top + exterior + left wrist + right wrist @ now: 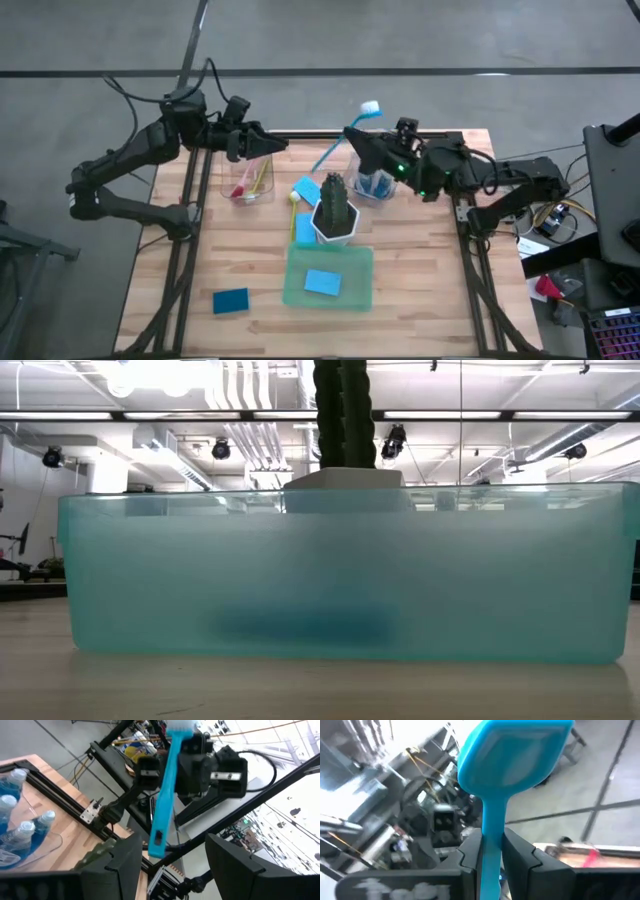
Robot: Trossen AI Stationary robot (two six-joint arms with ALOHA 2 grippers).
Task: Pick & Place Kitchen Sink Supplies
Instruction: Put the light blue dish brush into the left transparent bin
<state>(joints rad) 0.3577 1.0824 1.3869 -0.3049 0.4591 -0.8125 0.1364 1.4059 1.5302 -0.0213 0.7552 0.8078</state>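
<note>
Right gripper (352, 134) clamping blue brush (345, 134) by neck, holding it tilted above table's rear edge, white bristle head (370, 106) pointing away past edge, handle tip hanging near bottle bin (374, 186). Left gripper (272, 145) hovering with fingers spread, holding nothing, above brush bin (250, 180) containing red and yellow brushes. Blue sponge (322, 282) lying in green tray (295, 290); another sponge (230, 300) lying on table front left. Plant (335, 208) standing behind tray.

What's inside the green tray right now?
The green tray holds one flat blue sponge, lying near its middle. In the low view the frosted wall shows it only as a dark blur, so anything else low inside cannot be ruled out there.
</note>
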